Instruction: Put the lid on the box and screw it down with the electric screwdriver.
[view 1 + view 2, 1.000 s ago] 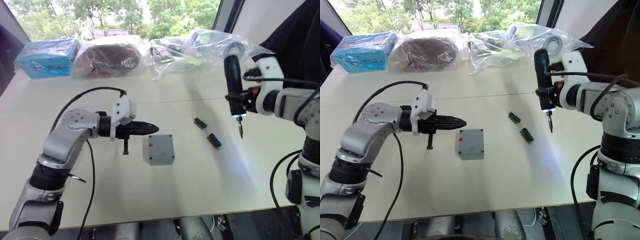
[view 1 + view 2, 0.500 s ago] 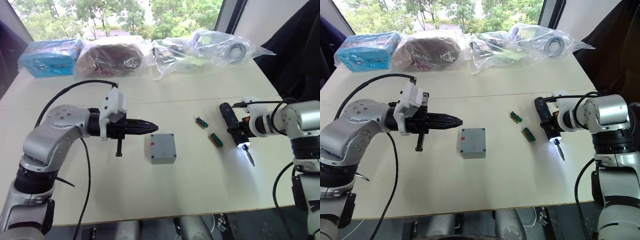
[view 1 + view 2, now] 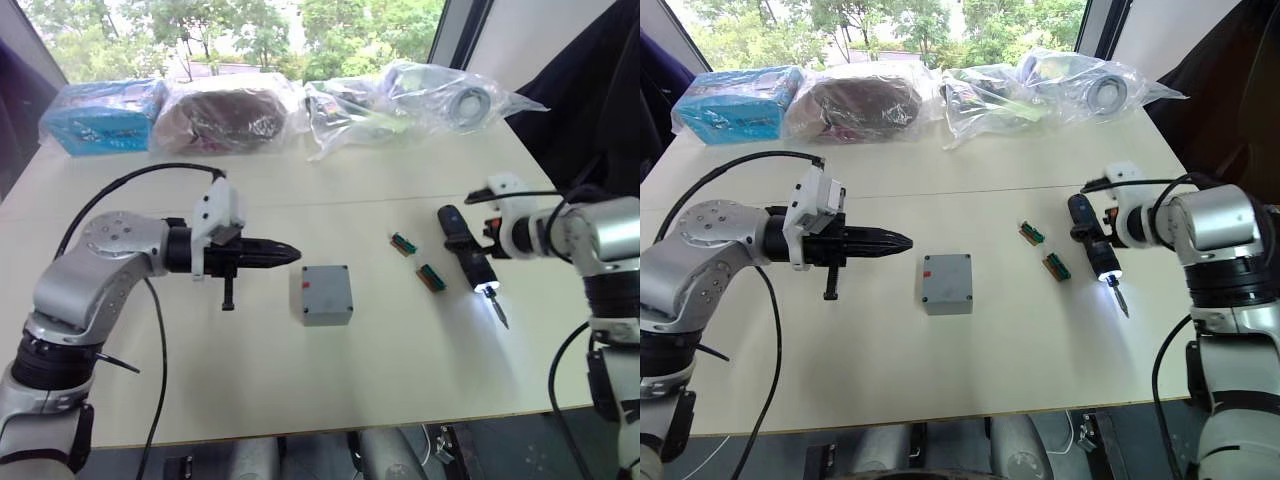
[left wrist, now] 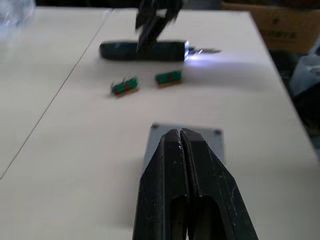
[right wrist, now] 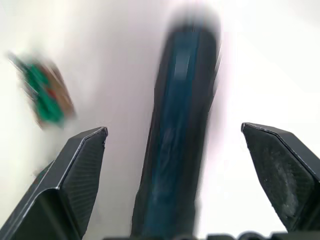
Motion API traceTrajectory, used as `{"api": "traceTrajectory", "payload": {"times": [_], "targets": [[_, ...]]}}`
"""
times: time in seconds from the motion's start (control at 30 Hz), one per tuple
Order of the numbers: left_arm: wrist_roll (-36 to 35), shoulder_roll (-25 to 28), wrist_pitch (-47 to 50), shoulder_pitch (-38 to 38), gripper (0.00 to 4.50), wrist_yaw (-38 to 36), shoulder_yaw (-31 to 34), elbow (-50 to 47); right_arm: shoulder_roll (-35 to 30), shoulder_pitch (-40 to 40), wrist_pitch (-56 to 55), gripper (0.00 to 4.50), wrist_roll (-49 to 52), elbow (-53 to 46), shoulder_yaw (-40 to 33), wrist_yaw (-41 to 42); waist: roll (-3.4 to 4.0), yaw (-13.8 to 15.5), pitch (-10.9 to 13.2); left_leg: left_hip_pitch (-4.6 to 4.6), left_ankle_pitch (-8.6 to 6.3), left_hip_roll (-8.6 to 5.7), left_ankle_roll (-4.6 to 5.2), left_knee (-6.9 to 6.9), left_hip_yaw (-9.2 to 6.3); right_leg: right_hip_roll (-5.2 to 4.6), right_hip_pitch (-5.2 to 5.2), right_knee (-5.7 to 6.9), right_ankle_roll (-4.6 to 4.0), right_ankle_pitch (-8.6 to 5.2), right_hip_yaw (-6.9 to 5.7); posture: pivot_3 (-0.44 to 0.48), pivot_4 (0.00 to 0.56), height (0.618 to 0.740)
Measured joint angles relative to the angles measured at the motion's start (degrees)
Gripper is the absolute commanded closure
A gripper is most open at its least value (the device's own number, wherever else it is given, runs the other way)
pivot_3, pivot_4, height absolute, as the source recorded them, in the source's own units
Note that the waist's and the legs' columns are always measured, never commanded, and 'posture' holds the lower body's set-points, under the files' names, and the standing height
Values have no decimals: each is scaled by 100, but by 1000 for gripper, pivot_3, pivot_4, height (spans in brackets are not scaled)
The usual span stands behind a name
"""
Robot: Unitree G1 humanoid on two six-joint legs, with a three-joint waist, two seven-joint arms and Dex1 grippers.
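On the white bench (image 3: 330, 400), near its middle, stands the box (image 3: 325, 295) with the lid (image 3: 322, 288) on top; a small red mark shows on the lid's face, and what is inside cannot be seen. To the right of it lie two small green-and-red pieces (image 3: 417, 261), and just beside them the electric screwdriver (image 3: 467, 260) lies flat on the bench, its tip lit and the thin bit pointing toward the near edge.

The left end effector (image 3: 290, 257) hovers just left of the box, its two black fingers (image 4: 182, 180) pressed together and holding nothing. The right end effector (image 5: 182, 150) is over the screwdriver with its fingers (image 5: 75, 170) spread wide on both sides of the dark body; they do not touch it.

At the far edge of the bench there are a blue package (image 3: 100, 115), a brown thing in a clear bag (image 3: 225, 115) and more clear plastic bags (image 3: 410, 95). Behind them a window shows green trees.
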Motion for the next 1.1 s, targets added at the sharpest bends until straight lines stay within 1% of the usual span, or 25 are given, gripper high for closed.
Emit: {"api": "traceTrajectory", "payload": {"times": [0.03, 0.07, 0.13, 0.17, 0.2, 0.23, 0.3, 0.33, 0.4, 0.47, 0.57, 0.67, 0.77, 0.93, 1.1], "targets": [[107, 2, -105, 98, 4500, -21, -35, 88, 2, 40, -173, 486, 36, -325, -24, 119, 0, -2, 0, 1, 0, 0, 0, -5, 0, 0, -2, 0, 0, 0, 0, 0, 150, 740], [172, 2, -184, 155, 4500, -36, -72, 153, 29, 125, -288, 611, 92, -581, -86, 195, -1, 1, -1, 1, 0, 0, 0, -11, -1, 0, -2, 0, 0, 0, -1, 0, 150, 740], [425, -8, -403, 293, 4500, -81, -241, 361, 262, 426, -478, 1354, 338, -1297, -235, 383, -3, 20, -2, 2, 0, 0, 0, -18, -4, 0, -3, 1, 0, 0, -3, 0, 150, 740], [539, -34, -482, 351, 4500, -93, -312, 457, 383, 583, -500, 1646, 464, -1588, -238, 447, -3, 23, -2, 0, 0, 0, 0, -18, -5, 0, -4, 1, 0, 0, -3, 0, 150, 740], [637, -60, -578, 367, 4500, -99, -425, 578, 493, 775, -518, 2039, 563, -1851, -218, 477, -3, 31, -2, -1, 0, 0, 0, -16, -5, -1, -4, 2, 0, 0, -4, 0, 150, 740], [706, -98, -635, 388, 4500, -99, -482, 651, 591, 919, -526, 2330, 605, -2020, -217, 463, -3, 44, -2, -2, 0, -3, -1, -16, -6, -4, -3, 2, 0, 0, -4, 0, 150, 740], [823, -206, -743, 411, 4500, -90, -589, 818, 802, 1202, -589, 3211, 627, -2294, -171, 391, -4, 55, -2, -5, 0, -5, -1, -4, -5, -7, 0, 2, 0, 0, -3, 0, 150, 740], [900, -257, -816, 422, 4500, -88, -670, 885, 884, 1371, -667, 3531, 616, -2419, -126, 355, -4, 55, -3, -7, 0, -5, -1, 2, -5, -7, 2, 2, 0, 0, -3, 0, 150, 740], [1044, -360, -935, 454, 4500, -88, -809, 1030, 1033, 1701, -813, 4447, 571, -2584, 73, 289, -5, 42, -3, -7, 0, -5, -1, 15, -3, -7, 7, 2, -1, 0, -2, 0, 150, 740], [1195, -468, -1056, 477, 4500, -101, -950, 1144, 1180, 1990, -929, 4483, 520, -2698, 308, 238, -5, 33, -3, -7, 0, -5, 0, 28, -3, -7, 8, 10, -2, 0, -1, 0, 150, 740], [1316, -623, -1123, 423, 4500, -122, -1114, 1282, 1295, 2120, -955, 4483, 496, -2793, 536, 216, -5, 23, -3, -1, 0, -5, -1, 46, -3, -5, 10, 35, -6, 2, 0, 0, 150, 740], [1456, -797, -1228, 287, 4500, -132, -1205, 1446, 1352, 2124, -938, 4483, 469, -2863, 711, 210, -8, 23, -3, 8, 1, -6, -1, 58, -5, -3, 10, 67, -8, 0, 0, 0, 150, 740], [1622, -988, -1347, 18, 4500, -153, -1294, 1736, 1559, 2112, -784, 4483, 461, -2851, 816, 183, -9, 23, -4, 18, 3, -7, -3, 61, -11, 3, 11, 88, -12, 2, -1, 0, 150, 740], [1939, -1294, -1602, -361, 4500, -102, -1346, 2403, 1630, 2068, -418, 4483, 507, -2848, 919, 221, -9, 24, -4, 19, 6, -7, -3, 62, -11, 2, 14, 90, -18, 7, -1, 0, 150, 740], [2149, -1589, -1900, -698, 4500, 30, -1343, 2805, 1784, 2064, -147, 4483, 717, -2883, 997, 319, -9, 16, -5, 17, 6, -6, -2, 59, -13, 4, 11, 89, -9, 6, -2, 0, 150, 740]]}}
